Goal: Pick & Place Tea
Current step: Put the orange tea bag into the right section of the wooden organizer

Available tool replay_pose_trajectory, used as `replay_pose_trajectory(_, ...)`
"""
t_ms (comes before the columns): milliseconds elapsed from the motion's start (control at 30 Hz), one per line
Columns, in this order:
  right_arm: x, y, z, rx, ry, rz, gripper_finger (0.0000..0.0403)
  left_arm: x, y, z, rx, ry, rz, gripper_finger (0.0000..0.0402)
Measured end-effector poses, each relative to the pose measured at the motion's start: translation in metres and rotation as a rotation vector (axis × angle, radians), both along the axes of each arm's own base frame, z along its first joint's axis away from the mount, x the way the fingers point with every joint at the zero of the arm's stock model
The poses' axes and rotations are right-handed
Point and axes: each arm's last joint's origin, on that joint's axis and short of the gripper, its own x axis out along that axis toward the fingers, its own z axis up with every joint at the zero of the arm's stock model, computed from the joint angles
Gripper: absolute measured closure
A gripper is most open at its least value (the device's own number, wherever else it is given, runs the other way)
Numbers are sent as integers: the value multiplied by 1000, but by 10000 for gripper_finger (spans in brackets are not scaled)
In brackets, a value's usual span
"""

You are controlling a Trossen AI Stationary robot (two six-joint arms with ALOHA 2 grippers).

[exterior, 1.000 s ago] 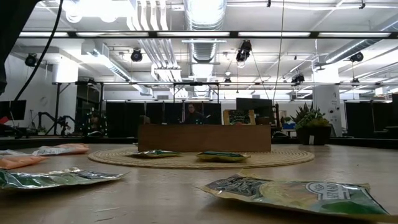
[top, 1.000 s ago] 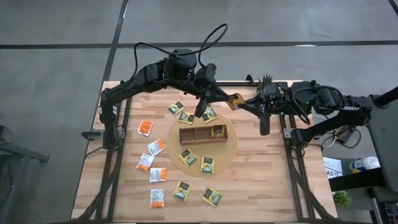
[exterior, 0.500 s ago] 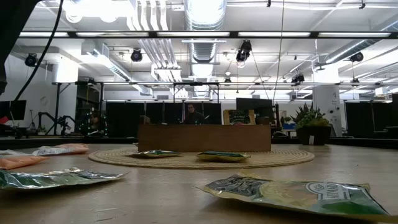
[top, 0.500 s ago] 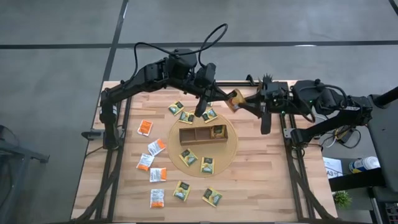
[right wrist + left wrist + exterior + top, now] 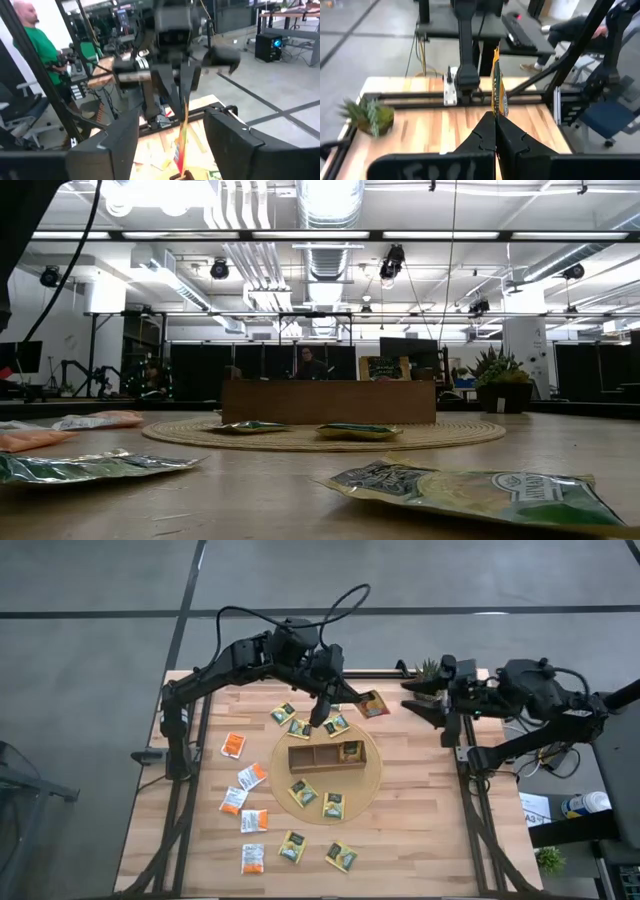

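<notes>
Pulled back toward the table's right edge with jaws now apart, the right gripper [image 5: 415, 705] is seen to have handed the tea sachet [image 5: 372, 703] over, which is clamped by the left gripper [image 5: 345, 700] behind the tray [image 5: 305, 757], so placing is judged next.

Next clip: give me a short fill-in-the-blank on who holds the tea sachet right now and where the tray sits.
1. The orange-red tea sachet in the air is pinched by the ____ hand.
2. The right hand, drawn back near the small potted plant, has its fingers ____.
3. The wooden tray rests on a round woven ____.
4. The tray has ____ compartments.

Missing words: left; open; mat; three
</notes>
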Motion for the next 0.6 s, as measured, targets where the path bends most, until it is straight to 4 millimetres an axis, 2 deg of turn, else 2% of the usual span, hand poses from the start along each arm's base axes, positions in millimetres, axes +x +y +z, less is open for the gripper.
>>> replay_pose_trajectory(133,-11,-3,4,1,-29,-42,180,4,2,-12,-2,76,5,401)
replay_pose_trajectory(267,-18,-4,6,2,-42,-57,179,13,4,-35,-18,158,5,401)
replay_pose_trajectory(600,-20,-5,6,-6,-38,-83,179,36,12,-117,-2,377,115,401)
